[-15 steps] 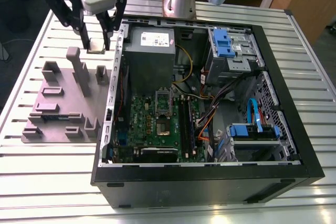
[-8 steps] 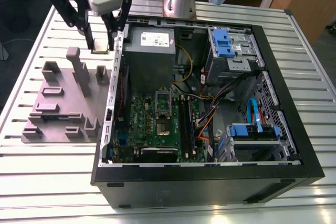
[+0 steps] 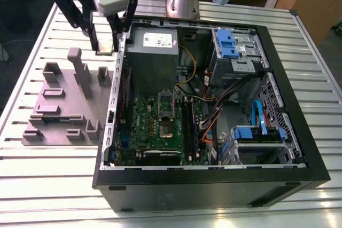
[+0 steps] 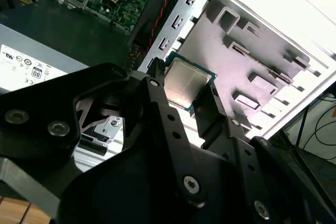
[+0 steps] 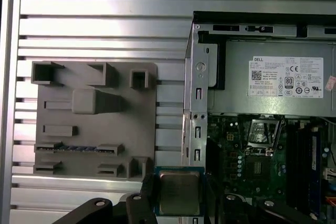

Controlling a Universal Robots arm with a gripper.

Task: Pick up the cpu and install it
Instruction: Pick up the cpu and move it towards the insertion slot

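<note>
Gripper clasping cpu, case wall beside

The cpu is a small flat square chip with a dull silvery metal top and a thin blue-green rim. It is held in the air, two opposite edges pinched between the black fingers of the gripper. Its metal face is turned to both wrist views. In the exterior view it hangs at about 11 o'clock from the socket.
</note>
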